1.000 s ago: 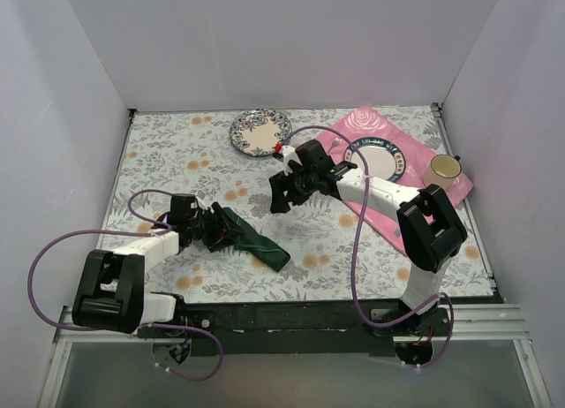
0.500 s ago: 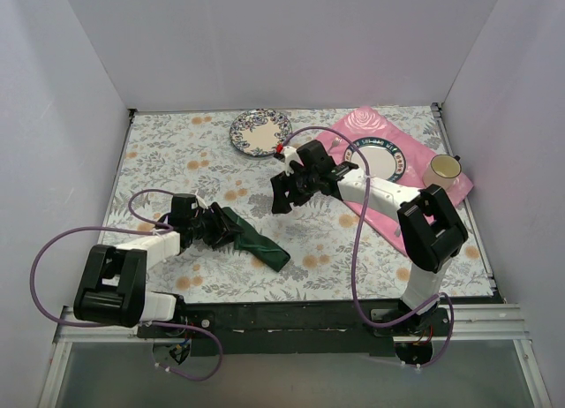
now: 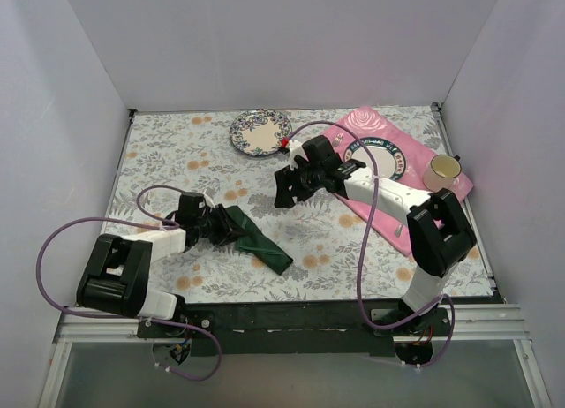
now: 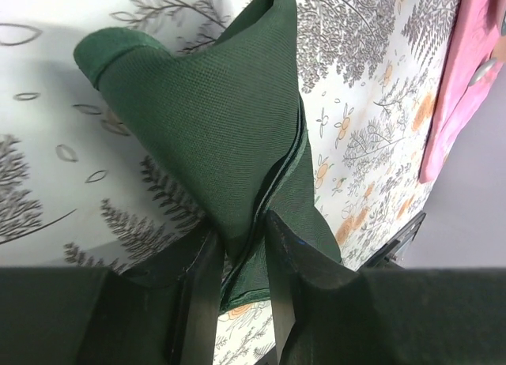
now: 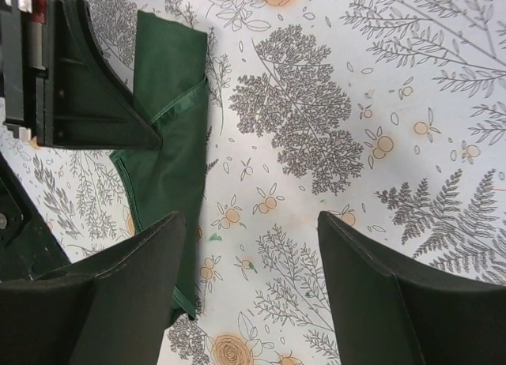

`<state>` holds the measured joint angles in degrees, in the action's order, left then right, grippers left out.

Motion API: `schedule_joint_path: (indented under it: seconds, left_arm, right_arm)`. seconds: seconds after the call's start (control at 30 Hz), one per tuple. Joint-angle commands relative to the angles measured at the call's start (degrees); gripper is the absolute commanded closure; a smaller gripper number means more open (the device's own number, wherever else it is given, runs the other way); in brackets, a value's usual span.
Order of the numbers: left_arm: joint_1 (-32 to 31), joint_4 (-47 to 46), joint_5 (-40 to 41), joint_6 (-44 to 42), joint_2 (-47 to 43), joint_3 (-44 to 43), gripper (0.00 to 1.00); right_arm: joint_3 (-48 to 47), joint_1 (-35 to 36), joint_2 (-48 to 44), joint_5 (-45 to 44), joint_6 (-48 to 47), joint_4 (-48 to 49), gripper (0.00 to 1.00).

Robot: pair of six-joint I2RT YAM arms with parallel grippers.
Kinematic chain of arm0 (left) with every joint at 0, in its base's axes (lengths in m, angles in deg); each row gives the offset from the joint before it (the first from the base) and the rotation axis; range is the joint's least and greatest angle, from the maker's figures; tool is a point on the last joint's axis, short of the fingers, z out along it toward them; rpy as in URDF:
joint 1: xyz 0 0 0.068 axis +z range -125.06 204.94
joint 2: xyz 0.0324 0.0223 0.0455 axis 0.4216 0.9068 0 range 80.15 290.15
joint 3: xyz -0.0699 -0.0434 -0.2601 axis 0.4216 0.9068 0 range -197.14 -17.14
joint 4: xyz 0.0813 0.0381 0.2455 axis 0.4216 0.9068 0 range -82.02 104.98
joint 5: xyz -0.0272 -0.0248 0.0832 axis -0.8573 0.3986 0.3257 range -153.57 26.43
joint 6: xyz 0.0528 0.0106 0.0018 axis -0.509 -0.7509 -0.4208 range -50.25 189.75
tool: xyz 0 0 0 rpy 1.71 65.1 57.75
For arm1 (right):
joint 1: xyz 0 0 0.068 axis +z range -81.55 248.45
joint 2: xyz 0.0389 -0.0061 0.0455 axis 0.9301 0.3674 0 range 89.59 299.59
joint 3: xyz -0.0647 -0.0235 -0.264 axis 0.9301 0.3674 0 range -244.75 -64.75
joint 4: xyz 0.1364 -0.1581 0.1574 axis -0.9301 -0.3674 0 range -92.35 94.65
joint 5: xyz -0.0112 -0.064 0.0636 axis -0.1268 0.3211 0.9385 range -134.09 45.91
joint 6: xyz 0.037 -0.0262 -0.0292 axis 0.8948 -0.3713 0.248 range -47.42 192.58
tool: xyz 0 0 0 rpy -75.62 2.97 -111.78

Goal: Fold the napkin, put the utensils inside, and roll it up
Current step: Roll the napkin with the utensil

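The dark green napkin [image 3: 258, 238] lies bunched and folded on the flowered tablecloth at centre left. My left gripper [image 3: 222, 229] is shut on its left end; in the left wrist view the cloth [image 4: 213, 128] is pinched between the two fingers and rises into a raised fold. My right gripper [image 3: 284, 192] hangs open and empty above the table, up and to the right of the napkin, which shows at the left of the right wrist view [image 5: 170, 136]. No gold utensils are in view.
A patterned plate [image 3: 260, 132] sits at the back centre. A pink rose placemat [image 3: 371, 125] at the right carries a green-rimmed plate [image 3: 385, 156] and a cream cup [image 3: 442, 170]. White walls close in three sides.
My left gripper has shifted slightly right and back, dragging the napkin's left end with it. My right gripper has moved a little back and to the right, staying open.
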<state>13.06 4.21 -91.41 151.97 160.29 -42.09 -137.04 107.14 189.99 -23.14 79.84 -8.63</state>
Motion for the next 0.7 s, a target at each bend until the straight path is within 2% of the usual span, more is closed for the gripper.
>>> schedule_joint_path:
  seconds: [0.0, 0.27, 0.4, 0.67]
  left_arm:
    - [-2.4, 1.2, 2.1, -1.9, 1.9, -1.7, 0.75]
    - [-8.4, -1.8, 0.8, 1.4, 7.7, -5.9, 0.75]
    - [-13.6, -5.1, 1.2, 4.5, 12.0, -8.8, 0.75]
    - [-20.3, -7.5, 1.2, 9.1, 24.2, -19.9, 0.76]
  right_arm:
    - [0.2, -1.3, -4.3, -1.7, -1.0, 0.1, 0.24]
    - [1.7, -3.8, -8.3, -2.7, -1.1, -0.7, 0.24]
    - [2.6, -4.0, -9.9, -3.9, -1.7, -2.9, 0.24]
    - [8.2, -4.3, -15.6, -10.4, -1.6, -7.1, 0.23]
